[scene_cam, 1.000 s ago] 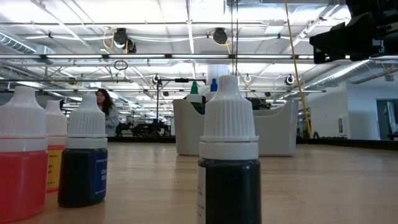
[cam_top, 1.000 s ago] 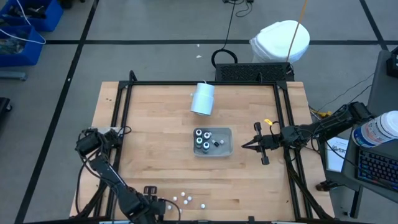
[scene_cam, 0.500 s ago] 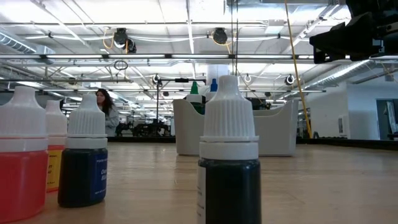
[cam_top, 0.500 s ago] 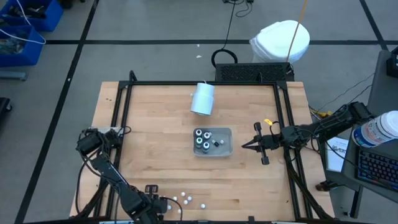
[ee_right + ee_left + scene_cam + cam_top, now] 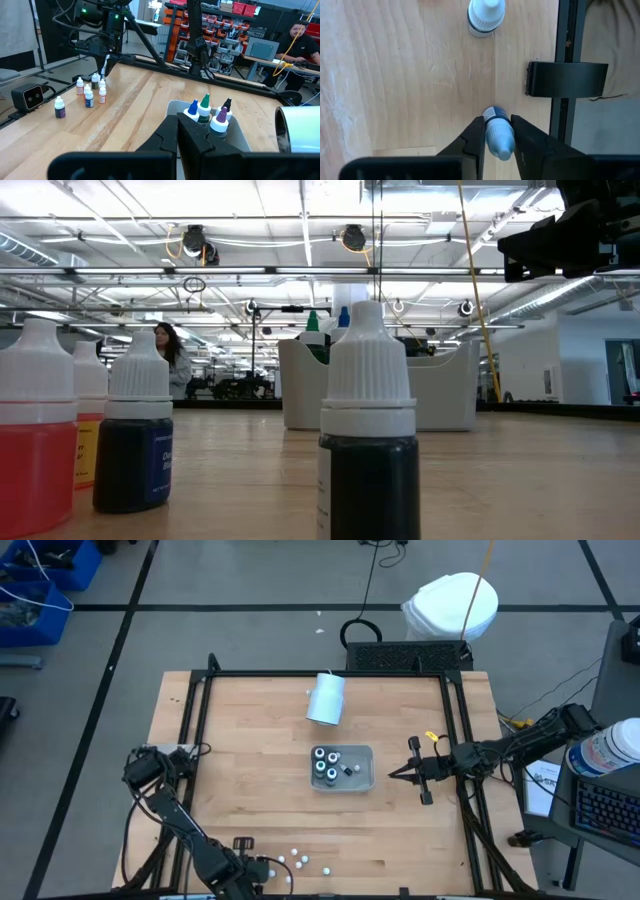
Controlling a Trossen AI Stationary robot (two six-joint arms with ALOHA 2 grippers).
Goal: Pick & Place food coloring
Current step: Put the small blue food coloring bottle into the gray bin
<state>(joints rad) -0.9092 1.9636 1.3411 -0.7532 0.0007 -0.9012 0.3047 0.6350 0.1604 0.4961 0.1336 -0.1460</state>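
Left hand (image 5: pixel 495 131) sits at the near counter (image 5: pixel 260 790) edge, fingers narrowed around a blue bottle (image 5: pixel 499 135) standing upright between them. Tray (image 5: pixel 364 780) lies well apart toward the centre. Right hand (image 5: pixel 392 777), shut and empty, waits beside the tray.

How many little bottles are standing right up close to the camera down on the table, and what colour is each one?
red bottle: 1
orange-yellow bottle: 1
dark blue bottle: 1
nearly black bottle: 1
Total: 4
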